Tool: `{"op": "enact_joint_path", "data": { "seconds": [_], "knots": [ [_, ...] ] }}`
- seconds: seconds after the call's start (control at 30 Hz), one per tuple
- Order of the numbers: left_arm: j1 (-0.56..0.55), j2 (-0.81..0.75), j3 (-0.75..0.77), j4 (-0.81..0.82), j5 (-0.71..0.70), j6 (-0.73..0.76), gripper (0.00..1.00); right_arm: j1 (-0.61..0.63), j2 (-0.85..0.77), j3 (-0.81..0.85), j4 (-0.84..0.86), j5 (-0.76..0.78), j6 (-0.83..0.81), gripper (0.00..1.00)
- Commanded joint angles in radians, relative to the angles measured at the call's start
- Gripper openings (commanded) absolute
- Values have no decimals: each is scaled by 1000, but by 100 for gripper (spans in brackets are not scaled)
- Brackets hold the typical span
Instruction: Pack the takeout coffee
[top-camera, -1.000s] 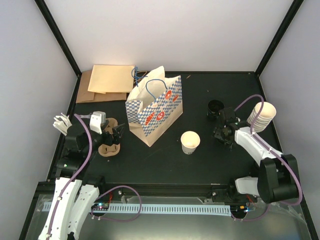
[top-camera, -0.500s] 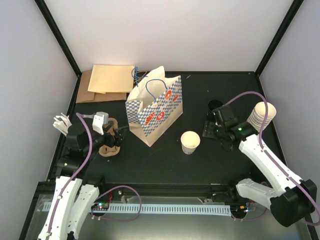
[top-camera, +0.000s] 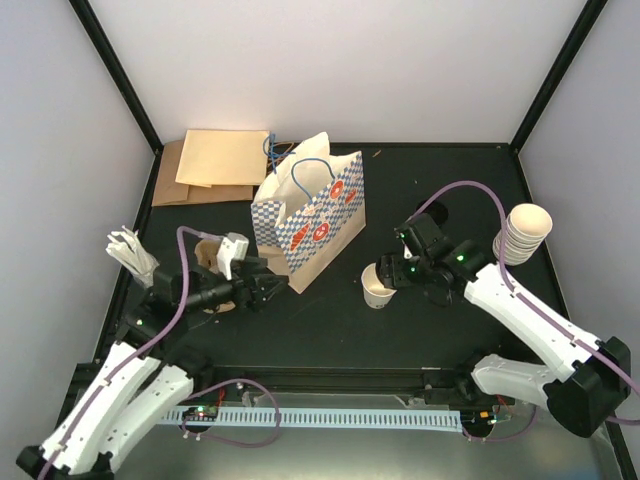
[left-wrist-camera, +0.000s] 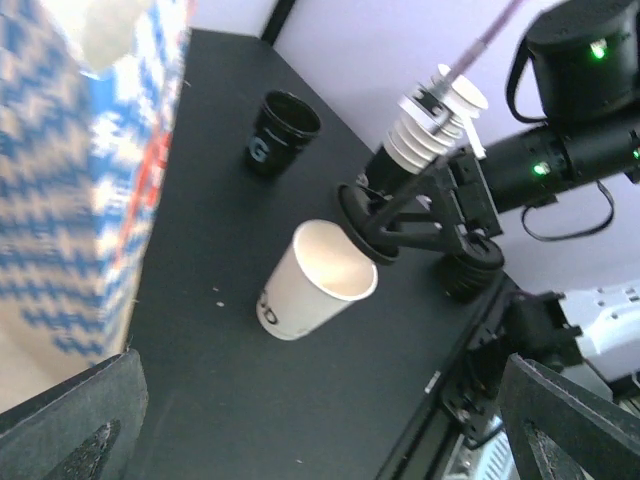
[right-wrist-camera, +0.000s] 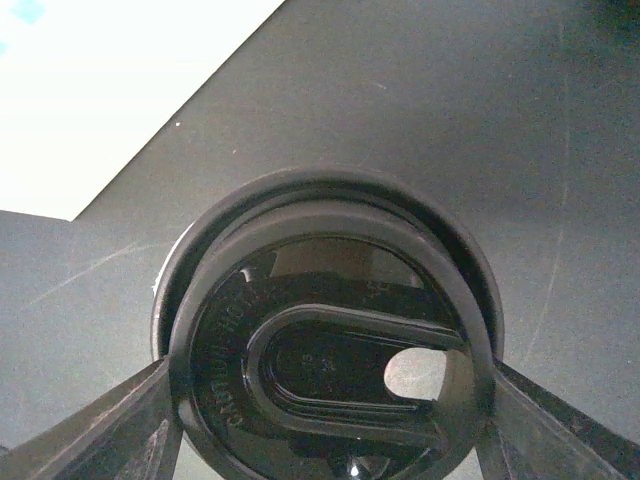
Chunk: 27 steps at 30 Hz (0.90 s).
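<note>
Top view: a black table (top-camera: 330, 330) is boxed in by pale walls (top-camera: 330, 70) with black corner posts. A small cream paper cup (top-camera: 377, 285) stands upright mid-table, mouth up and long axis vertical, just near-right of a blue-checked bag (top-camera: 310, 215). The right gripper (top-camera: 400, 268) sits at the cup's right rim. The left gripper (top-camera: 272, 290) is just beside the bag's near corner, apart from the cup.

Left wrist view: the cup tapers downward, with a rolled rim and dark print low on its side. A round black lid (left-wrist-camera: 362, 228) hangs at the edge of its rim. The left fingers (left-wrist-camera: 70, 420) are spread wide, holding nothing.

Right wrist view: the lid fills the frame, clamped between both fingers (right-wrist-camera: 100, 440), its sip hole to the right.
</note>
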Motion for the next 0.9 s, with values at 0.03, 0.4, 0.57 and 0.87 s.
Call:
{"op": "enact_joint_path", "data": {
  "seconds": [0.03,0.4,0.57,0.87],
  "knots": [
    [-143,86,5,93,-111,-94,99,18,10,-15,10,-29,-33,76],
    [-276,226,30,101,-224,-133,99,42,22,-17,8,-3,-46,76],
    [-308,272,17,127,-253,-187,99,70,39,-12,3,29,-39,76],
    [-387,390,32,228,-303,-211,99,103,68,1,2,57,-36,74]
  ]
}}
